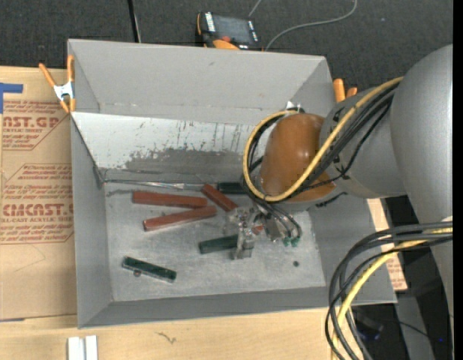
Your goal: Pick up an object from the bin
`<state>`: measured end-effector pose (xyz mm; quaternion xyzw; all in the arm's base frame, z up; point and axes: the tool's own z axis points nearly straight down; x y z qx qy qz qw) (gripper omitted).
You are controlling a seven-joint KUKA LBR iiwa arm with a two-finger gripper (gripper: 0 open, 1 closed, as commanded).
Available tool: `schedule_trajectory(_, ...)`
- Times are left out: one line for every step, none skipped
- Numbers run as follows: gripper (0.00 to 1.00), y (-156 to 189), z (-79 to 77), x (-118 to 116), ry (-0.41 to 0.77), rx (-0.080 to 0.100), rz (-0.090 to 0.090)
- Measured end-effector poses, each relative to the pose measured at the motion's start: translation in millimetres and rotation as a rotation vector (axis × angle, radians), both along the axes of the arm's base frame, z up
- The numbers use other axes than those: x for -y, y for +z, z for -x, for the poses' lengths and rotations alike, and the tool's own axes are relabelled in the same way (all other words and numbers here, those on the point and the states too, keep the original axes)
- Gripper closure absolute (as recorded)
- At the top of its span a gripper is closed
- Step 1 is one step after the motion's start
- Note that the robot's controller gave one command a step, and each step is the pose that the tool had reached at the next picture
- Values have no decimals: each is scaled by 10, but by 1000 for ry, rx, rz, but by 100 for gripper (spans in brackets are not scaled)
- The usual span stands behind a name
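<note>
The claw (244,240) stands low at the right end of a dark green stick (218,244), which lies just to its left on the bin (216,280) floor. Whether it is open or already grips cannot be told. The stick looks light, stiff and thin, so it is probably best taken across its narrow width.

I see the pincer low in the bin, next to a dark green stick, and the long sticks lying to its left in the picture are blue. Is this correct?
Not fully. The camera view shows reddish-brown sticks to the left of the pincer, not blue ones. The rest holds: the pincer is low in the bin, next to a dark green stick.
</note>
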<state>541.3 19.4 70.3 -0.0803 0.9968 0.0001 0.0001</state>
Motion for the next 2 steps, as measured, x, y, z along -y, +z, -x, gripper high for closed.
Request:
schedule_trajectory(100, 1130, -487, -225, 247, 11, 0)
schedule_trajectory(100, 2787, -425, -242, 461, 12, 1)
